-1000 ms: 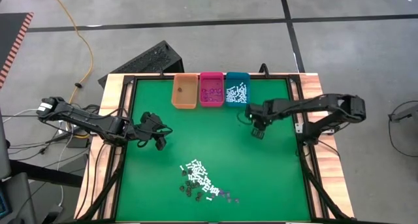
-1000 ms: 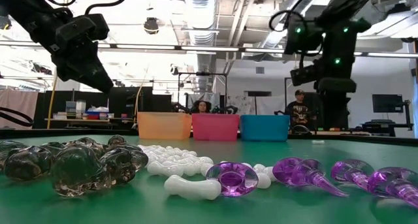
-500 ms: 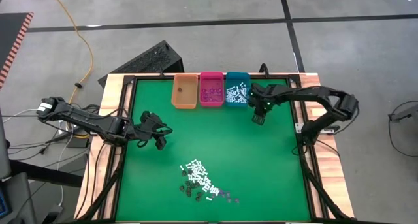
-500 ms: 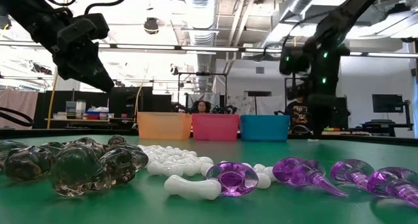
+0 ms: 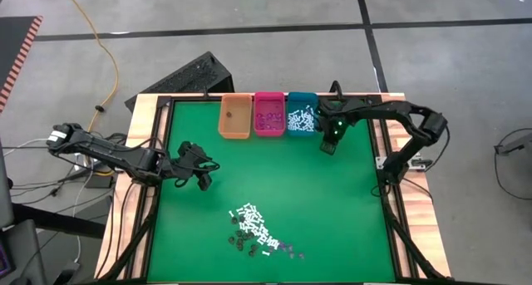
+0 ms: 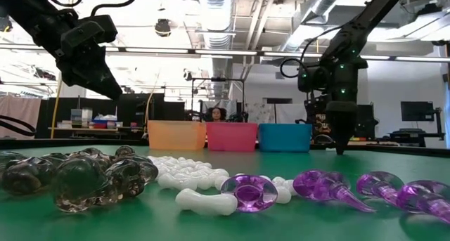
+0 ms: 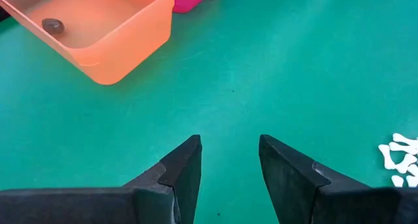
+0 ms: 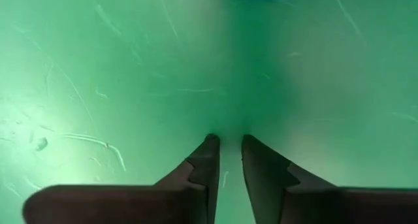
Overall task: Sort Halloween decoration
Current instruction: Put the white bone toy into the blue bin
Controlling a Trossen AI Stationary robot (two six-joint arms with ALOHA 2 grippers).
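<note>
1. Grey concrete floor [image 5: 249, 19] crossed by dark lines, with an orange cable [image 5: 100, 44] trailing over it.
2. Exposed ducts [image 6: 218, 2] overhead; a monitor [image 6: 415, 112] stands far back.

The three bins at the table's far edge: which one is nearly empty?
The orange bin, leftmost of the row. It holds one dark piece, while the pink bin has purple bits and the teal bin white sticks.
</note>
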